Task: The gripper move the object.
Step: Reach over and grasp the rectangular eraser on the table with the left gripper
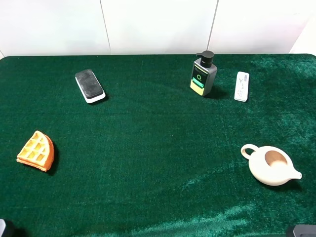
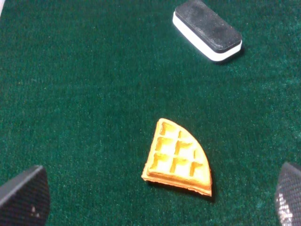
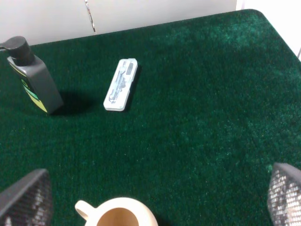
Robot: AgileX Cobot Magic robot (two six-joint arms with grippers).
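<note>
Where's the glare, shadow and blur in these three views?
Exterior high: sharp; sheen on the cloth at right, short shadows right of bottle and waffle. Left wrist: fingers blurred, block and waffle in focus. Right wrist: fingers blurred too, cloth sheen near the far corner.

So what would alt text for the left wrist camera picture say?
A waffle wedge lies on green cloth before the open left gripper. Farther off lies a black-topped white block, untouched.
</note>
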